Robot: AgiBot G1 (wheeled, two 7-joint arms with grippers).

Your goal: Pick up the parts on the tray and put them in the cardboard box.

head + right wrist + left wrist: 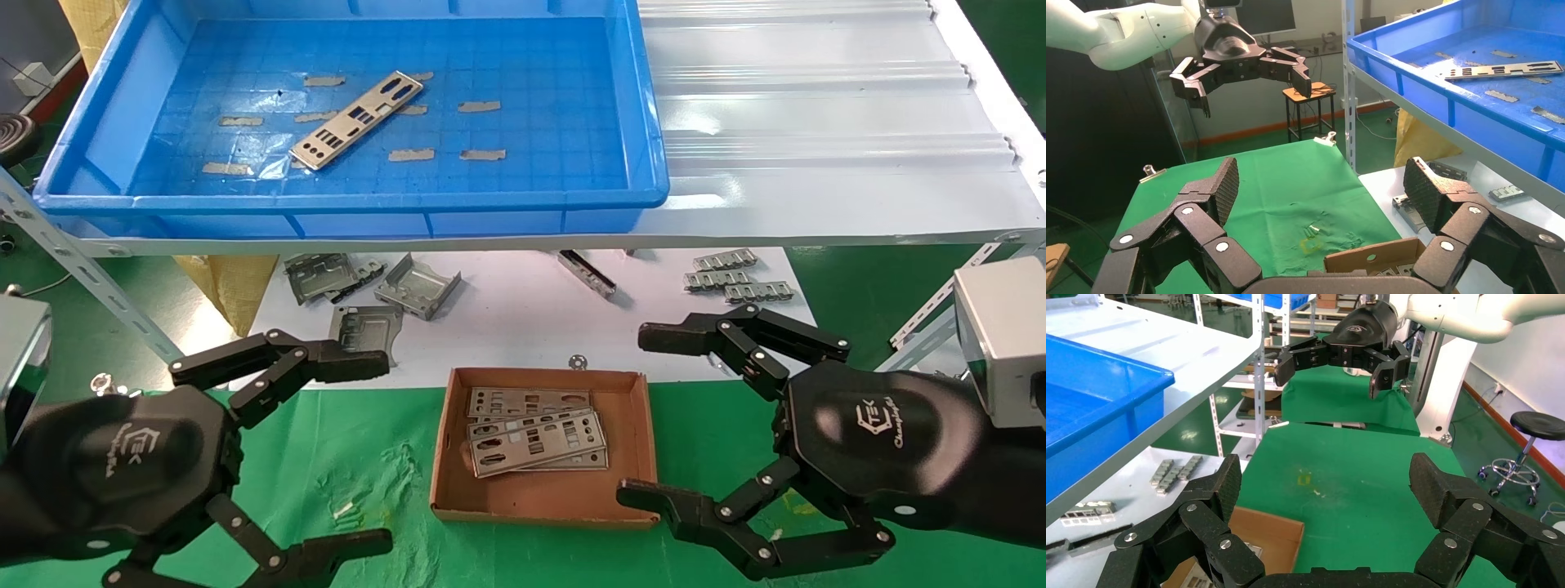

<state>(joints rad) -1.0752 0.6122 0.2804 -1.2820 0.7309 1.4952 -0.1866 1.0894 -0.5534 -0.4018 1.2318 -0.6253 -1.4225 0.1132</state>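
Readable markings: a white logo, stylised "C" with "TEK" and a script word under it, on the black housing of the left gripper [327, 457], behind its open jaws. Same logo on the housing of the right gripper [654, 416], also behind its open jaws. The script word reads roughly "Changing..."; its last letters are not legible.

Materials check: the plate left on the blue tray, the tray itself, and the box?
Plate: looks like thin sheet metal, silver-grey and fairly matte, with clean punched cut-outs.
Tray: apparently moulded plastic, bright blue and slightly glossy, with a gridded floor and ribbed walls.
Cardboard box: brown, matte, with folded low walls and a raw edge.
Both end effectors, left and right, are open and empty.
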